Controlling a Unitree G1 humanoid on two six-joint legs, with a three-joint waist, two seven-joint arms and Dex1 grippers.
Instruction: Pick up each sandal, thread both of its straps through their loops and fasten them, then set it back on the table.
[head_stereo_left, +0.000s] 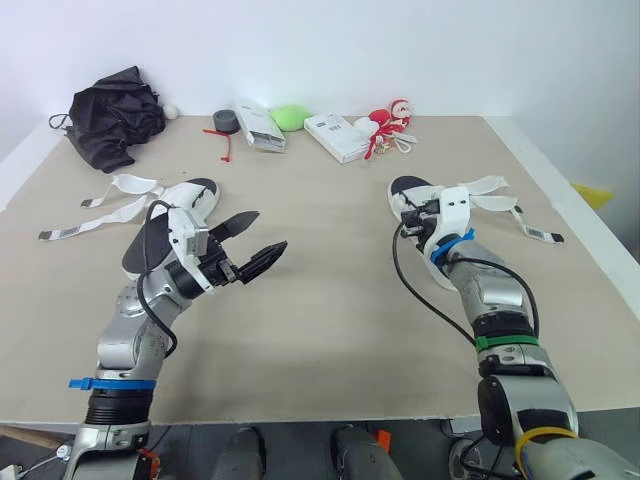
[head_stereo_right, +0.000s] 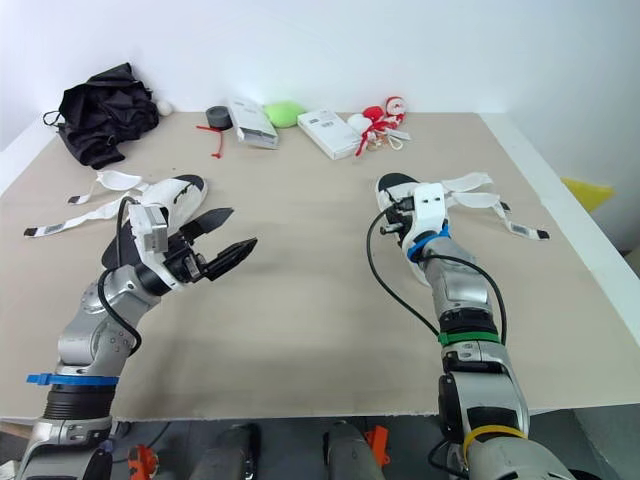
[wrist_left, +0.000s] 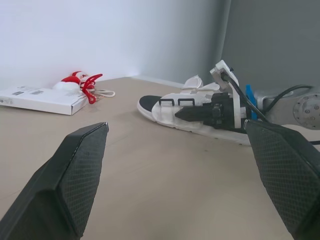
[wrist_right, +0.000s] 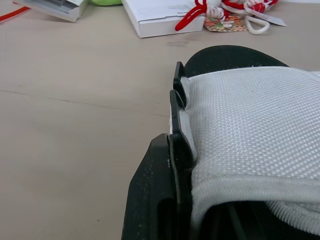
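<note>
Two white sandals with black insoles lie on the tan table (head_stereo_left: 320, 300). The left sandal (head_stereo_left: 193, 197) rests at the left with its straps (head_stereo_left: 118, 206) spread loose. Just beside it my left gripper (head_stereo_left: 268, 232) hovers open above the table, holding nothing. The right sandal (head_stereo_left: 408, 189) lies at the right, its straps (head_stereo_left: 500, 200) undone and trailing toward the table's right edge. My right gripper (head_stereo_left: 413, 214) is shut on the right sandal's side wall. In the right wrist view a black finger (wrist_right: 155, 200) presses against the white mesh upper (wrist_right: 250, 125) by the black loops (wrist_right: 177, 100).
Along the back edge lie a black cloth bundle (head_stereo_left: 112, 118), a tape roll (head_stereo_left: 225, 121), two white boxes (head_stereo_left: 260, 127) (head_stereo_left: 336, 137), a green object (head_stereo_left: 291, 117) and a red-and-white toy (head_stereo_left: 385, 125). Open tabletop separates the two sandals.
</note>
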